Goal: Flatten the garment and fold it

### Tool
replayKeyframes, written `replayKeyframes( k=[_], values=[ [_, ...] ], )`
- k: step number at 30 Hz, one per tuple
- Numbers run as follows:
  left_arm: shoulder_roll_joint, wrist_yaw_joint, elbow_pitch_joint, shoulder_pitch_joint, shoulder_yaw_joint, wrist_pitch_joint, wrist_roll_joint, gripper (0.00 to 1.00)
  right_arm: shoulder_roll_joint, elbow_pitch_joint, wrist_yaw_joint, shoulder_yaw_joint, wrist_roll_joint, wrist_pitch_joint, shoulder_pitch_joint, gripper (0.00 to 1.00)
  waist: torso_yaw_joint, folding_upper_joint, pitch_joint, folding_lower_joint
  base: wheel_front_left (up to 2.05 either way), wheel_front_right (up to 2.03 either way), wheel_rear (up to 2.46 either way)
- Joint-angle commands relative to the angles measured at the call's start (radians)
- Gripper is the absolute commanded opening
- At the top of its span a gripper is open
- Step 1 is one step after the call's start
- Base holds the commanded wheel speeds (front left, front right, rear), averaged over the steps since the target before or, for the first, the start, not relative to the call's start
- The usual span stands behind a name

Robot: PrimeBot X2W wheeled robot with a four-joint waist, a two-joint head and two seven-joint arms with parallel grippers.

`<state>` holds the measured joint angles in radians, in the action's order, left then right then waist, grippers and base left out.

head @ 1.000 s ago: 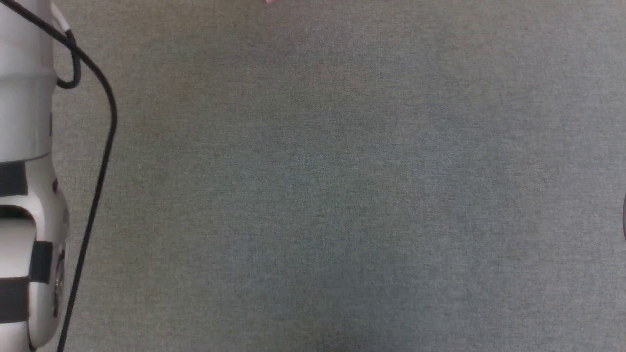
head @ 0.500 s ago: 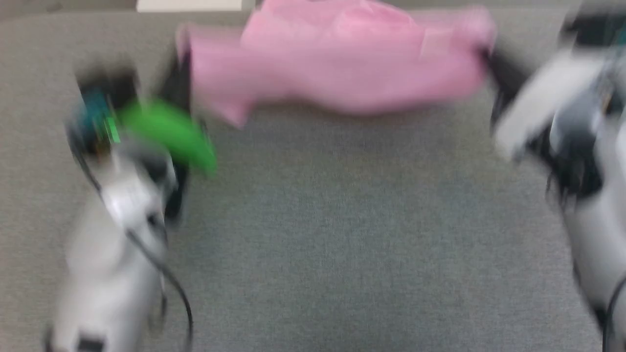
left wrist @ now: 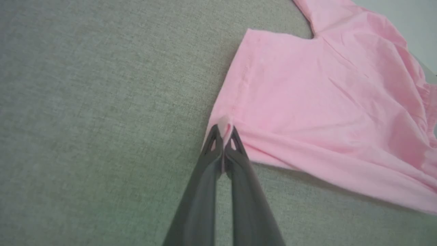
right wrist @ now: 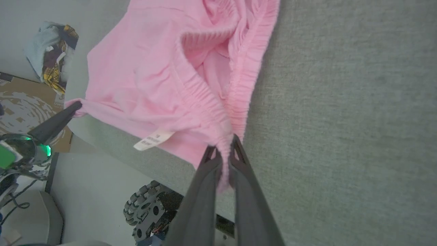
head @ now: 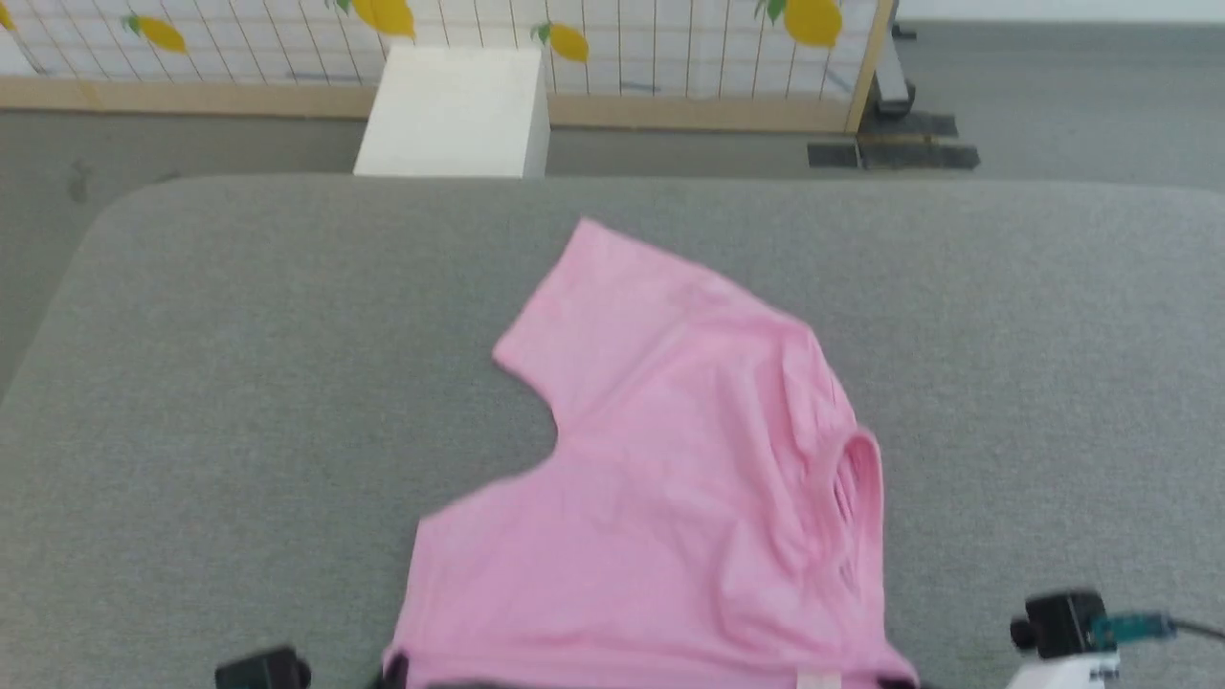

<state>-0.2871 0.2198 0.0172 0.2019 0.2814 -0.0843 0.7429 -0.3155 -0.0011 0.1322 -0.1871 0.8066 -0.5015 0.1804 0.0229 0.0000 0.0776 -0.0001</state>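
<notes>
Half a second ago the garment hung as a blurred, bunched band between the two grippers. Now it lies spread on the table. The head camera has also swung up since then, so the far edge and the floor beyond come into sight.

The left gripper is pinched tight on the garment's near left corner. The right gripper is closed on the gathered edge at the near right corner.

Past the far edge stand a white box and a lemon-patterned screen. Below the near edge, the right wrist view shows a clothes pile, cardboard and a wheel. Nothing lies on the garment.

The garment sits at the middle of the near edge, its hem and white tag just over that edge. The gathered opening faces the table's right side. Its long axis slants from the near right corner toward the far left, ending in a flap that points at the far edge.
</notes>
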Motion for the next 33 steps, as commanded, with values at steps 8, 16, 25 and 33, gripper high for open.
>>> replayKeyframes(
  k=[8, 16, 25, 33],
  values=[
    [-0.074, 0.071, -0.224, 0.087, -0.031, -0.059, -0.006, 0.0, 0.044, -0.196, -0.002, 0.139, -0.047, -0.138, 0.128, 0.0, 0.017, 0.0, -0.036, 0.0001, 0.0, 0.0, 0.0],
    [-0.128, -0.035, -0.133, -0.329, 0.028, -0.179, -0.058, 0.0, 0.066, -0.229, -0.002, 0.184, -0.127, -0.232, -0.065, 0.0, -0.004, 0.0, 0.057, 0.0001, 0.0, 0.0, 0.0],
    [-0.06, -0.181, 0.301, -0.902, 0.11, -0.234, -0.116, 0.0, 0.092, -0.118, -0.002, 0.172, -0.161, -0.226, -0.37, 0.0, -0.111, 0.0, 0.273, 0.0001, 0.0, 0.0, 0.0],
    [-0.032, -0.213, 0.529, -1.127, 0.15, -0.271, -0.157, 0.0, 0.086, -0.034, -0.002, 0.113, -0.143, -0.177, -0.513, 0.0, -0.193, 0.0, 0.397, 0.0001, 0.0, 0.0, 0.0]
  ],
)
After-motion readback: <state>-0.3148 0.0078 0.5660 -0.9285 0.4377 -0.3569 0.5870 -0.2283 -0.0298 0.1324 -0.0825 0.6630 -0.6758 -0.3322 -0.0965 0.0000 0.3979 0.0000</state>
